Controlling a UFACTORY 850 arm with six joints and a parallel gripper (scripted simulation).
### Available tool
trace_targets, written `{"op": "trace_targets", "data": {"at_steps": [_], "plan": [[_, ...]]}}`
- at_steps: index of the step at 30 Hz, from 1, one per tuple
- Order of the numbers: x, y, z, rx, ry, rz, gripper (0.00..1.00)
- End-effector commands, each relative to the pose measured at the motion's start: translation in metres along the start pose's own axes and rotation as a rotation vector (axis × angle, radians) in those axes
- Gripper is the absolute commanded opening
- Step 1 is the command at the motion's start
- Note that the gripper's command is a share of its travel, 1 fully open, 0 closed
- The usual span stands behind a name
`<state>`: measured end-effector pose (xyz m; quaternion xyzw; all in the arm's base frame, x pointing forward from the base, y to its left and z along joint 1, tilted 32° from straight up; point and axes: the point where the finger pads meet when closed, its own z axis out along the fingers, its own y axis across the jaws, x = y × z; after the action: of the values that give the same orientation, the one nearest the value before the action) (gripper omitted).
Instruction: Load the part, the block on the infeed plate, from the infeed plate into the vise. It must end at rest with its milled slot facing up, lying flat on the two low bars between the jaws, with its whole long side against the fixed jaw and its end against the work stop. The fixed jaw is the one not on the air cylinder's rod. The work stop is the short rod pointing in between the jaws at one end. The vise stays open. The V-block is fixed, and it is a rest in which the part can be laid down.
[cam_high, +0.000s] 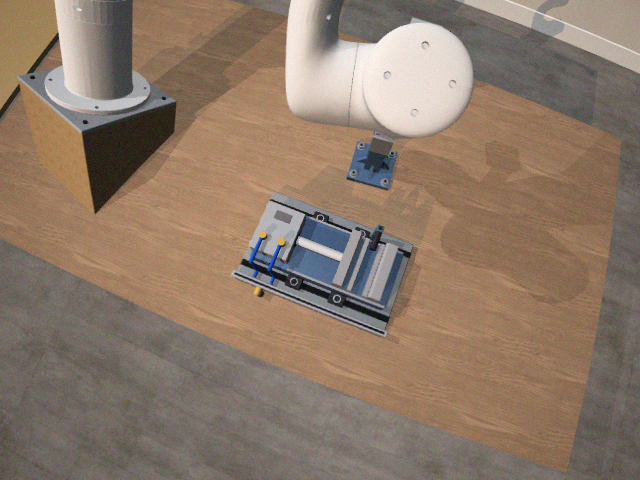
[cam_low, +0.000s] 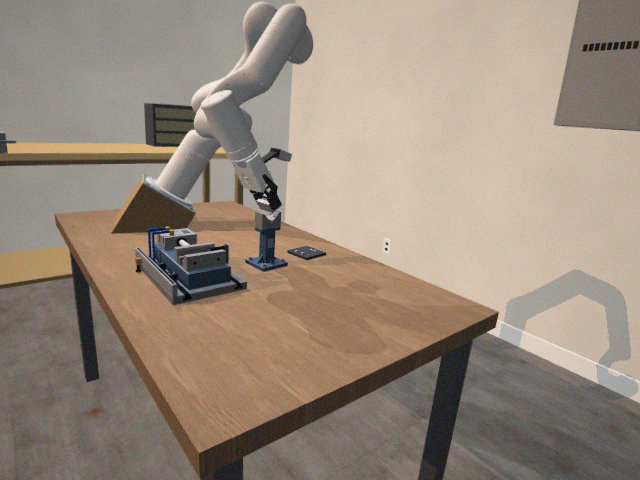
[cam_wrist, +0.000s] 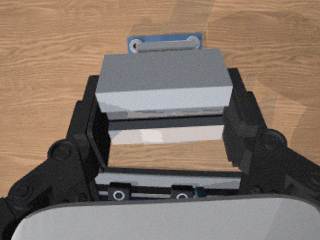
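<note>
Gripper (cam_wrist: 163, 130) clamped on the grey part (cam_wrist: 163, 83), black fingers pinching its two ends. Part held directly over the blue V-block (cam_low: 266, 245), at or just above its cradle; contact not discernible from the exterior view. Infeed plate (cam_low: 306, 252) bare, lying beyond the V-block on the wooden table (cam_low: 310, 330). Vise (cam_high: 330, 258) open, well apart from the part, with the gap between moving jaw (cam_high: 347, 258) and fixed jaw (cam_high: 383, 271) unoccupied and the work stop (cam_high: 376, 236) at the far end of that gap.

Risks from here, as a judgement: releasing with the block tilted or off centre in the V, so that it rolls or slides off the rest; regrasping on the wrong faces, leaving the milled slot turned sideways or down; slot direction not readable in the wrist view. Later, a low carry toward the vise could clip the work stop or a jaw top.
</note>
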<state>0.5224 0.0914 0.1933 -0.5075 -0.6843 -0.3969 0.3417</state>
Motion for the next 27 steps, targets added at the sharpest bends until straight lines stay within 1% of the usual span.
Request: {"op": "trace_targets", "data": {"at_steps": [1,2,4,19,21,27], "plan": [[0.0008,0.0006,-0.0005,-0.001,-0.042,-0.001,0.00],[0.0009,0.0006,-0.0005,-0.001,-0.054,-0.001,0.00],[0.0009,0.0006,-0.0005,-0.001,-0.054,-0.001,0.00],[0.0029,0.0006,-0.0002,-0.001,-0.235,-0.001,0.00],[0.0029,0.0006,-0.0002,-0.001,-0.235,-0.001,0.00],[0.0037,0.0006,0.0000,-0.001,-0.305,-0.001,0.00]]}}
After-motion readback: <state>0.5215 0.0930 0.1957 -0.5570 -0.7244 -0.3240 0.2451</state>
